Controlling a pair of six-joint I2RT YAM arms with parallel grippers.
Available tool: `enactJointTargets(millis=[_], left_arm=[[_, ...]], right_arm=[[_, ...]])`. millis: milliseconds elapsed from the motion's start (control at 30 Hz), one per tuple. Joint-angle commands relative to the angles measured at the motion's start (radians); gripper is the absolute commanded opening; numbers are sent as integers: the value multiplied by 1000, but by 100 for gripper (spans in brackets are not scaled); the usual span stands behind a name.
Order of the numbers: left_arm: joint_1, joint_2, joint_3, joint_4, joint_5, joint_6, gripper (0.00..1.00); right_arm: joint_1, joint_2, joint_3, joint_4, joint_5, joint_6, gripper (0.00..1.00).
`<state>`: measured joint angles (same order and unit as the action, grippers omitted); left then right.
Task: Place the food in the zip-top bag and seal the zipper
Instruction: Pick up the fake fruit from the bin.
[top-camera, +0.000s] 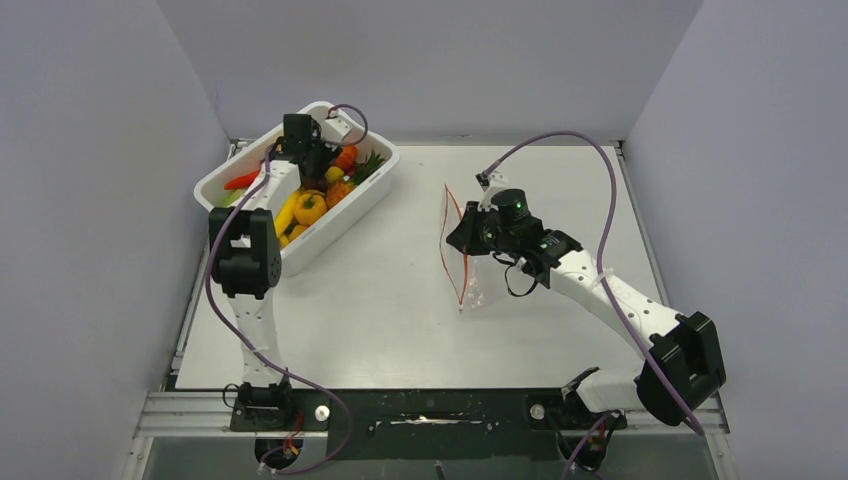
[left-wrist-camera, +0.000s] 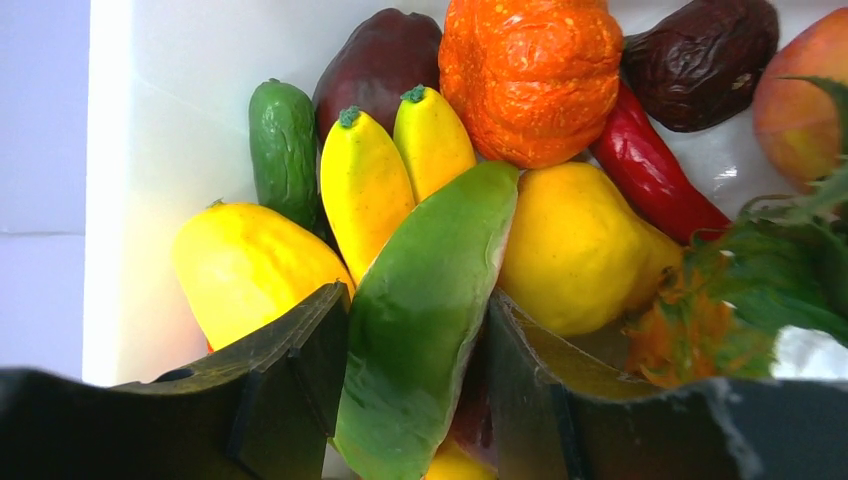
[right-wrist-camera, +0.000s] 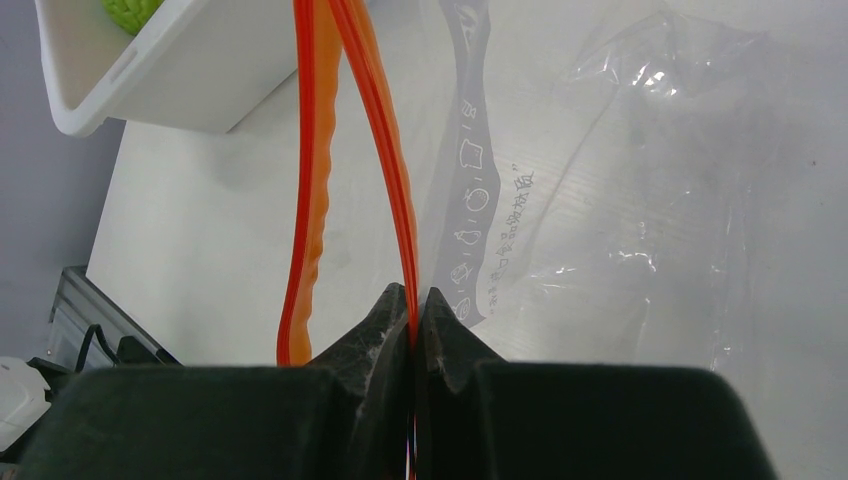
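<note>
**Inspector:** State of the left gripper (left-wrist-camera: 415, 310)?

**Operator:** Down in the white tub (left-wrist-camera: 180, 120) among the food. Its jaws are closed on a long green piece (left-wrist-camera: 440, 250), one finger on each flank. Most of the piece runs out ahead of the tips. A yellow squash (left-wrist-camera: 365, 185) leans on it just outside the left finger, and a yellow fruit (left-wrist-camera: 575, 250) presses just outside the right.

**Inspector:** And the right gripper (right-wrist-camera: 412, 300)?

**Operator:** Jaws pressed together on one lip of the zipper (right-wrist-camera: 385, 150), pinched deep between the fingers. The other lip (right-wrist-camera: 310, 150) bows away to the left of the jaws, so the mouth stands open in a narrow slit. The zip-top bag (right-wrist-camera: 640, 200) spreads ahead and to the right of them, slack. I see no food inside it.

**Inspector:** Faults to expect?

**Operator:** Three, in my judgement.
- The green piece is glossy and tapered. With so much of it beyond the fingers, it may pivot or slide out on the lift.
- The neighbours resting against it may be dragged up and tipped over the tub wall.
- Only one lip of the bag is secured. The free lip may sag shut, or the piece may catch on it at entry. A push there could pull the strip from the pinch.
</note>
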<state>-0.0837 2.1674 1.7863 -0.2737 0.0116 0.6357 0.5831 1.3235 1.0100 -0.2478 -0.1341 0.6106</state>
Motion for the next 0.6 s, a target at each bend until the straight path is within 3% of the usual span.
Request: enactJointTargets(millis=[0, 567], left_arm=[[-31, -135, -28, 46, -10, -74, 31], [-84, -495, -306, 241, -83, -542, 19]], right_arm=[[1, -30, 23, 43, 1, 19, 0], [0, -50, 7, 61, 75, 128, 0]])
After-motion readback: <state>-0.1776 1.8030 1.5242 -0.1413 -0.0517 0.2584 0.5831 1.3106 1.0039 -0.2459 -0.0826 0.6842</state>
